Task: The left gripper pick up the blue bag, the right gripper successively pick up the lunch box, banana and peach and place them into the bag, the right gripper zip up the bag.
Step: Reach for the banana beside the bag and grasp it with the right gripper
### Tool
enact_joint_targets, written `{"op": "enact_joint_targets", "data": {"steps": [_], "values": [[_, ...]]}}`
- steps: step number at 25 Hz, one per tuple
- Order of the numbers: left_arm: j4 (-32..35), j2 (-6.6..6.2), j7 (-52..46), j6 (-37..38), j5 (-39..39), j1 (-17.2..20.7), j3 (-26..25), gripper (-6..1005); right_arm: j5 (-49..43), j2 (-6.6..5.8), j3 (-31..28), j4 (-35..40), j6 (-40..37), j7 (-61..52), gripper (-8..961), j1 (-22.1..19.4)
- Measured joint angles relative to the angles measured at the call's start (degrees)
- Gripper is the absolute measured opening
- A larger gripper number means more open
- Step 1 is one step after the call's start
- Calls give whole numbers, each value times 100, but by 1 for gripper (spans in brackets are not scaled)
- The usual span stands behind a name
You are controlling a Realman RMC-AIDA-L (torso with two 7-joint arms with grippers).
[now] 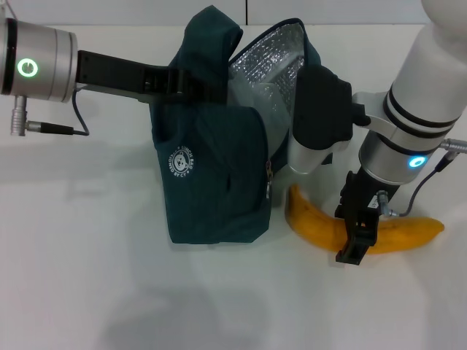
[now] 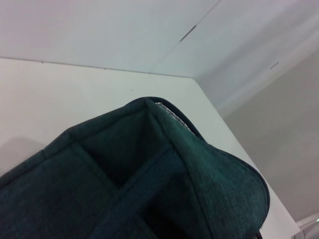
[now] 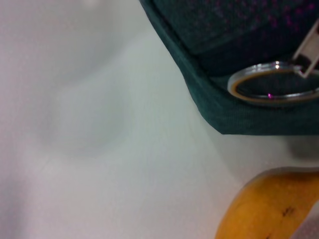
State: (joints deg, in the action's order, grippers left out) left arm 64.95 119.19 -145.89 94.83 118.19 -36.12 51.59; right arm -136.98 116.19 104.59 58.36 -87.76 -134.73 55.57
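Observation:
The blue bag (image 1: 211, 182) stands upright on the white table, mouth open and silver lining (image 1: 266, 73) showing. My left gripper (image 1: 191, 82) reaches in from the left and is shut on the bag's top edge; its wrist view shows the bag's fabric (image 2: 149, 174) below the table and wall. To the right of the bag the banana (image 1: 408, 232) lies flat on the table. My right gripper (image 1: 355, 235) is down over its middle, still open. The right wrist view shows the banana's end (image 3: 269, 209) and the bag's ring-pull zipper (image 3: 271, 84). The lunch box and the peach are out of view.
The white table (image 1: 87, 277) stretches bare in front of and to the left of the bag. The right arm's dark wrist block (image 1: 325, 109) sits close against the bag's open right side. The table's far edge meets a wall (image 2: 99, 30).

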Motion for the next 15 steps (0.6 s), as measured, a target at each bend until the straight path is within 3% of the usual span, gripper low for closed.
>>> {"op": "enact_joint_targets", "data": {"steps": [15], "values": [[0,-10,8,-6,-3,-25,0,39,-14,0,-62,-71,-40,-73,623,93]]}}
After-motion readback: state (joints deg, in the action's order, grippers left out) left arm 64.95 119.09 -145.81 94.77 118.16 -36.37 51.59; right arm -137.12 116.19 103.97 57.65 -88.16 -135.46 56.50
